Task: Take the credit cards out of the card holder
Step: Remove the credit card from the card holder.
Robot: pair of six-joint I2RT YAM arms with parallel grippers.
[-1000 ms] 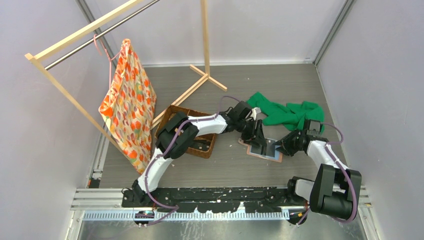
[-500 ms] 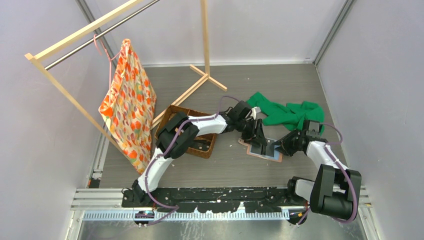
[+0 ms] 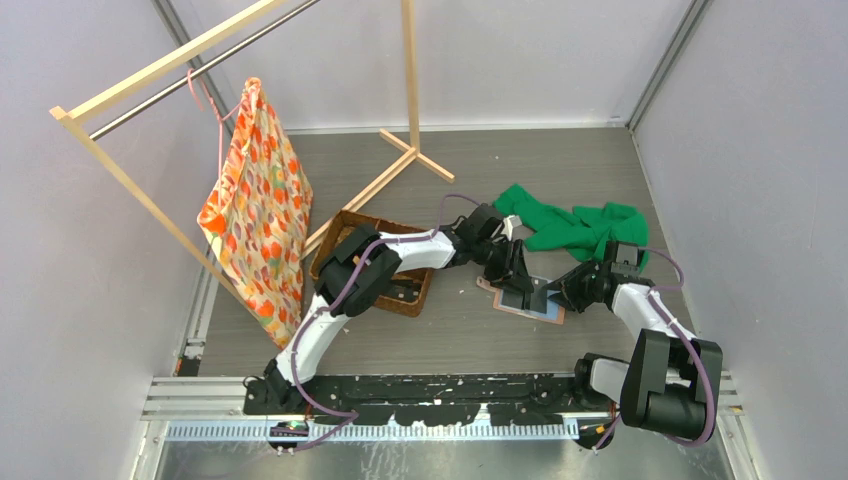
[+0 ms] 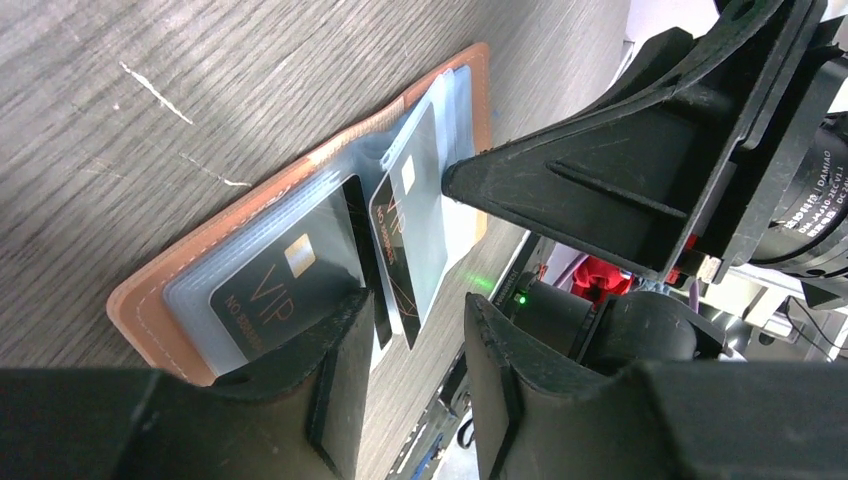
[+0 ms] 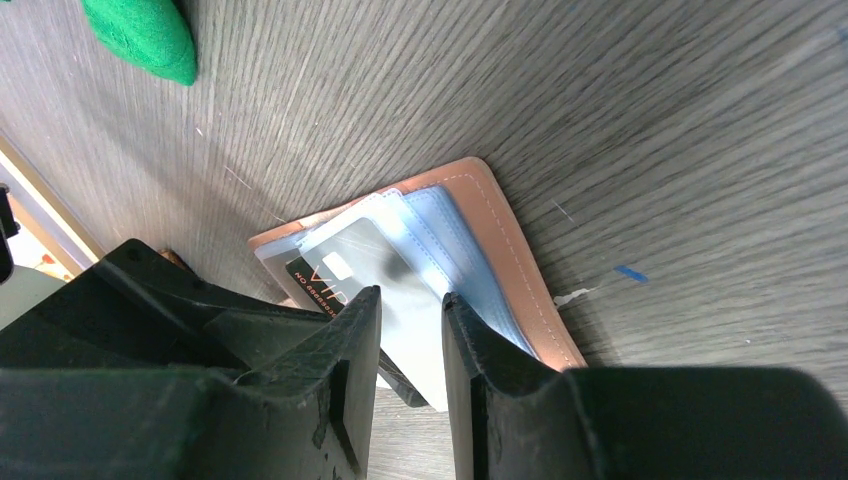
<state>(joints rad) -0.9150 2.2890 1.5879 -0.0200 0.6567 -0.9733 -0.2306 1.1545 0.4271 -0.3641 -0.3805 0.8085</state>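
Left wrist: card holder (image 4: 135,300) lay open on tabletop (image 4: 200,80); left claw (image 4: 415,305) closing, astride sleeved card (image 4: 400,230); right claw (image 5: 410,300) grip unclear.

Pale lilac-white walls (image 3: 520,60) close the space in on three sides, with slim aluminium posts (image 3: 664,62) at the far corners, and soft, even light falls on a counter (image 3: 540,165) of grey wood-grain. On the left stands a light wooden clothes rack (image 3: 410,70) with a metal rod (image 3: 200,70) beneath its top bar. Its crossed foot (image 3: 415,150) rests on the far part of the counter, and a ribbed metal rail (image 3: 200,398) runs along the near edge.
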